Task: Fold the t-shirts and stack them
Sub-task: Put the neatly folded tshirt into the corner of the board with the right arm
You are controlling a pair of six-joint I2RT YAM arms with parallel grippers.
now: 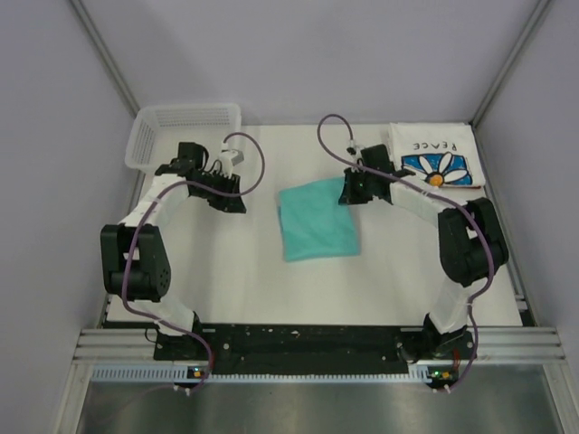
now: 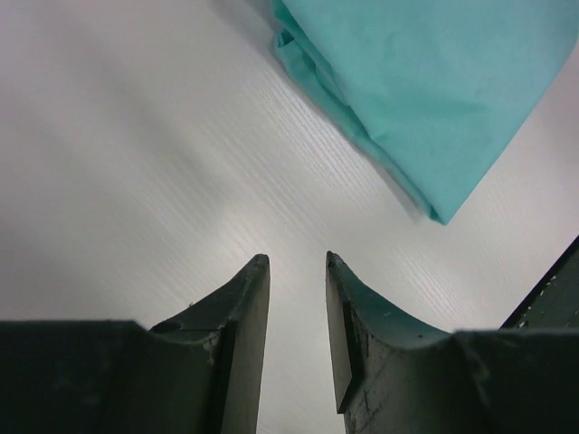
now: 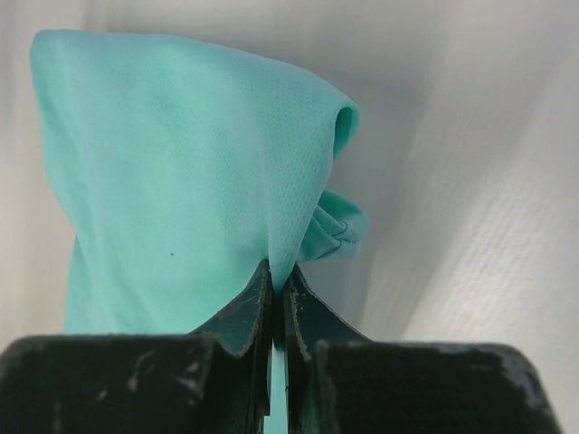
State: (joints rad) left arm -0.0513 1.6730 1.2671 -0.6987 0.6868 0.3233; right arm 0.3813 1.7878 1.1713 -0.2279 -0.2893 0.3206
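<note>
The teal-green t-shirt (image 1: 317, 221) lies folded in a square at the table's middle. My right gripper (image 1: 347, 193) is shut on its far right corner; in the right wrist view the cloth (image 3: 199, 181) is pinched between the jaws (image 3: 279, 276) and lifted into a peak. My left gripper (image 1: 237, 204) is open and empty, just left of the shirt; its wrist view shows the shirt's edge (image 2: 425, 99) beyond the fingertips (image 2: 297, 262). The white t-shirt with the daisy and "PEACE" (image 1: 434, 155) lies folded at the back right.
A white mesh basket (image 1: 181, 131) stands at the back left, behind my left arm. Walls close in the table on the left, back and right. A metal rail (image 1: 317, 348) runs along the near edge.
</note>
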